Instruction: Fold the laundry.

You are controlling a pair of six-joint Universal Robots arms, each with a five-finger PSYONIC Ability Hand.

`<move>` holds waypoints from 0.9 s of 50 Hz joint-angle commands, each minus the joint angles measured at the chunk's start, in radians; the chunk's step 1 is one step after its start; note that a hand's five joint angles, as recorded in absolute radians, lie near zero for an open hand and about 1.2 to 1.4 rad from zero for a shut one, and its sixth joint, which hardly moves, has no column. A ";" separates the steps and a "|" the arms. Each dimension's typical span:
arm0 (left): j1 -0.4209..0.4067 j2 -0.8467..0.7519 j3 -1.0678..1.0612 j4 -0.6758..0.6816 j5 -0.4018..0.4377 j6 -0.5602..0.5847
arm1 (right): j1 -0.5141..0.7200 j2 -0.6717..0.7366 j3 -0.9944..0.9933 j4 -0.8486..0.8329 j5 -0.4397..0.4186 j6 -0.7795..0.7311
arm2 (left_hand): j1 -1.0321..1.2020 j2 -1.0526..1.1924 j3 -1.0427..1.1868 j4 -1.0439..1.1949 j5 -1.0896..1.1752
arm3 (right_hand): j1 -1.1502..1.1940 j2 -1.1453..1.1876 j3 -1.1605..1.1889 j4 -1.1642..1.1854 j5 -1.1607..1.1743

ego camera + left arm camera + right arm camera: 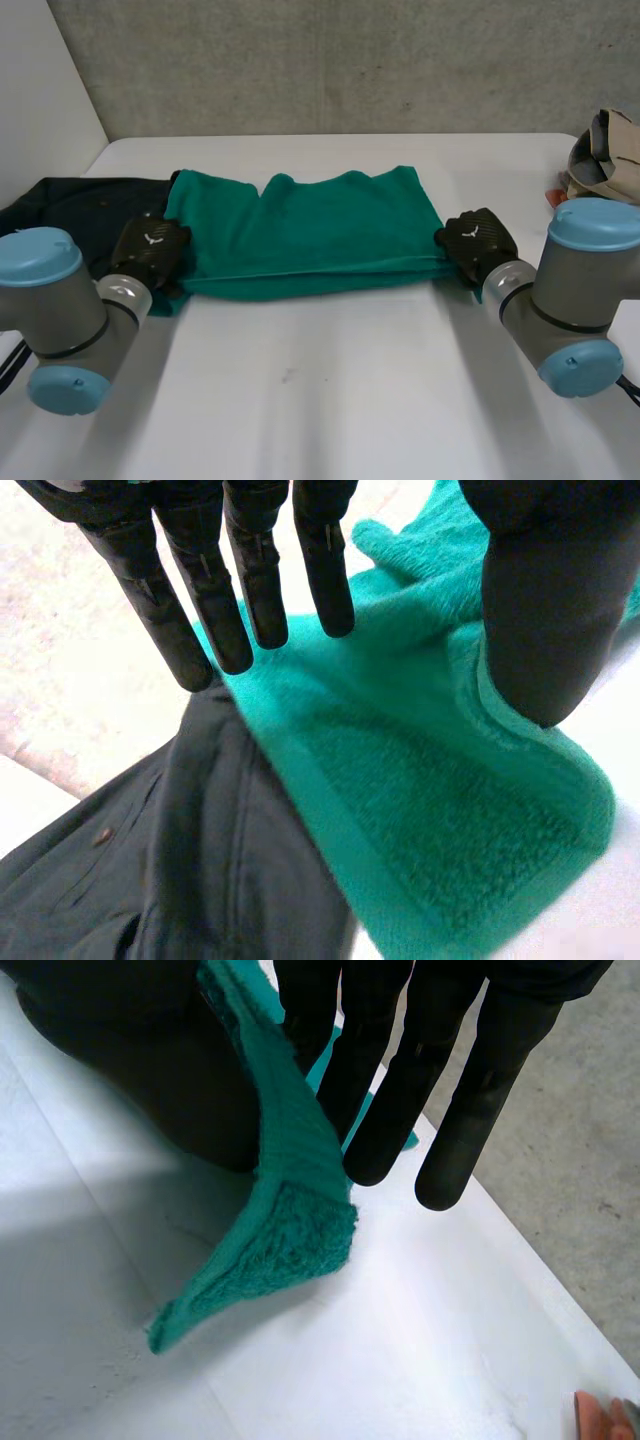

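A green towel (300, 235) lies folded across the middle of the white table (330, 400), its long fold edge toward me. At the towel's left end my left hand (150, 250) hovers with straight fingers (255, 580) and the thumb held apart, nothing pinched; the towel (440, 800) lies loose under it. My right hand (478, 243) is at the towel's right end. There the straight fingers (400, 1080) press the towel's corner (295, 1220) against the thumb, and the corner sticks out lifted off the table.
A dark garment (75, 215) lies at the table's left, partly under the towel's left end (200, 860). A beige cloth pile (605, 150) sits at the far right edge. A small orange thing (600, 1415) lies beyond the right hand.
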 commanded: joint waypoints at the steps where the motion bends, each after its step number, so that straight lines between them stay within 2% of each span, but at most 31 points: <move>1: 0.042 0.033 -0.049 0.003 0.013 -0.010 | -0.014 -0.018 0.026 -0.003 0.001 0.015 | 0.179 0.177 0.174 0.178 0.175 | 0.270 0.224 0.206 0.196 0.217; 7: 0.058 0.030 -0.050 -0.014 0.082 -0.049 | -0.021 -0.019 0.032 -0.003 0.001 0.018 | 0.288 0.286 0.283 0.287 0.284 | 0.270 0.224 0.206 0.196 0.217; 11: 0.068 0.033 -0.047 -0.062 0.137 -0.092 | -0.021 -0.019 0.034 -0.002 0.001 0.020 | 0.496 0.494 0.491 0.495 0.492 | 0.270 0.224 0.206 0.196 0.217; 15: 0.070 0.030 -0.027 -0.129 0.165 -0.135 | -0.025 -0.024 0.032 0.008 0.003 0.026 | 0.854 0.852 0.849 0.853 0.850 | 0.270 0.224 0.206 0.196 0.217; 22: 0.087 0.067 -0.026 -0.252 0.137 -0.149 | -0.037 -0.056 0.021 0.109 -0.003 0.017 | 0.861 0.858 0.856 0.859 0.856 | 0.270 0.224 0.206 0.196 0.217; 26: 0.087 0.160 -0.064 -0.374 0.163 -0.130 | -0.048 -0.117 0.028 0.236 -0.018 -0.035 | 0.861 0.858 0.856 0.859 0.856 | 0.270 0.224 0.206 0.196 0.217; 32: 0.068 0.395 -0.139 -0.732 0.249 0.011 | -0.105 -0.252 0.073 0.572 -0.049 -0.302 | 0.861 0.858 0.856 0.859 0.856 | 0.270 0.224 0.206 0.196 0.217; 34: 0.052 0.462 -0.159 -0.882 0.246 0.086 | -0.132 -0.292 0.110 0.693 -0.048 -0.423 | 0.861 0.858 0.856 0.859 0.856 | 0.270 0.224 0.206 0.196 0.217; 37: 0.027 0.501 -0.168 -1.000 0.228 0.153 | -0.165 -0.315 0.136 0.770 -0.061 -0.575 | 0.861 0.858 0.856 0.859 0.856 | 0.270 0.224 0.206 0.196 0.217; 40: 0.013 0.484 -0.150 -0.996 0.200 0.187 | -0.171 -0.309 0.135 0.753 -0.072 -0.605 | 0.861 0.858 0.856 0.859 0.856 | 0.270 0.224 0.206 0.196 0.217; 45: -0.014 0.336 -0.035 -0.884 0.088 0.206 | -0.160 -0.219 0.075 0.730 -0.034 -0.579 | 0.861 0.858 0.856 0.859 0.856 | 0.270 0.224 0.206 0.196 0.217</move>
